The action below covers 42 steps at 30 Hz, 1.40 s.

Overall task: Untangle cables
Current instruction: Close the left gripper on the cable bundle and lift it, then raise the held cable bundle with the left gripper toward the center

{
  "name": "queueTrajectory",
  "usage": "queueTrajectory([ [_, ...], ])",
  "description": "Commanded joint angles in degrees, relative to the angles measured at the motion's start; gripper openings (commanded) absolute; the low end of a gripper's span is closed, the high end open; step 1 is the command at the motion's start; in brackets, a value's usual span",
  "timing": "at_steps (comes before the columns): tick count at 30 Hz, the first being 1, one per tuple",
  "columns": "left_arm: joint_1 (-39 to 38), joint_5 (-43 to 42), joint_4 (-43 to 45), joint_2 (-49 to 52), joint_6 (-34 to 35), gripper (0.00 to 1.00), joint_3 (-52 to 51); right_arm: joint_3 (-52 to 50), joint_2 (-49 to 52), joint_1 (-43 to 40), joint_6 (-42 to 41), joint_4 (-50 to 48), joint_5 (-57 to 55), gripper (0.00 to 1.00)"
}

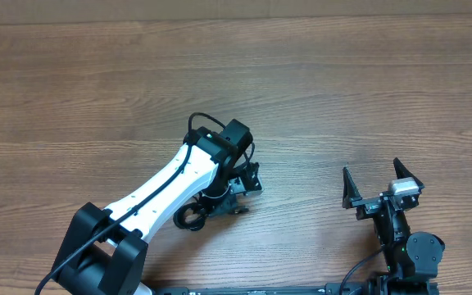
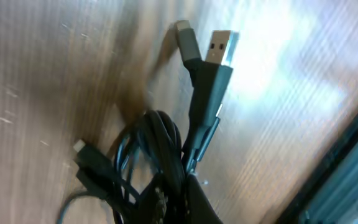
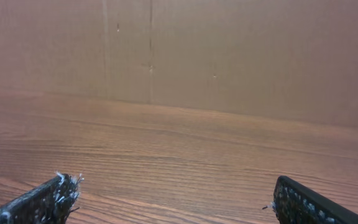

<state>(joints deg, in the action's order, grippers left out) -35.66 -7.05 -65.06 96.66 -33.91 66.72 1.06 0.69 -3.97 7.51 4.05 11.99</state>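
Thin black rubbery cables [image 2: 163, 140] hung bunched in glossy loops above matte wood-grain table [image 1: 97, 90]. Flat silvery USB plug [image 2: 221, 46] stuck out of bunch. Left gripper [image 2: 188, 202] pinched tight on cables. Right gripper [image 1: 382, 187] spread wide, holding nothing, well apart.

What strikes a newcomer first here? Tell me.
The left end effector is shut on a tangled bundle of thin black cables with a silvery USB plug at the middle of the brown wooden table. The right end effector hangs wide open near the front edge.
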Motion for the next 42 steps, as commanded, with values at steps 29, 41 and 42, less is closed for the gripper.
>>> queueTrajectory([
  [29,-0.2,2.6,39.7,0.4,31.9,0.04,2.6,-0.6,-0.5,0.4,0.1,-0.3,-0.4,1.0],
  [41,3.1,4.7,39.8,0.4,37.8,0.04,2.6,-0.6,-0.5,0.4,0.1,-0.3,-0.4,1.0],
  [42,3.3,4.6,39.8,0.4,37.8,0.04,2.6,-0.6,-0.5,0.4,0.1,-0.3,-0.4,1.0],
])
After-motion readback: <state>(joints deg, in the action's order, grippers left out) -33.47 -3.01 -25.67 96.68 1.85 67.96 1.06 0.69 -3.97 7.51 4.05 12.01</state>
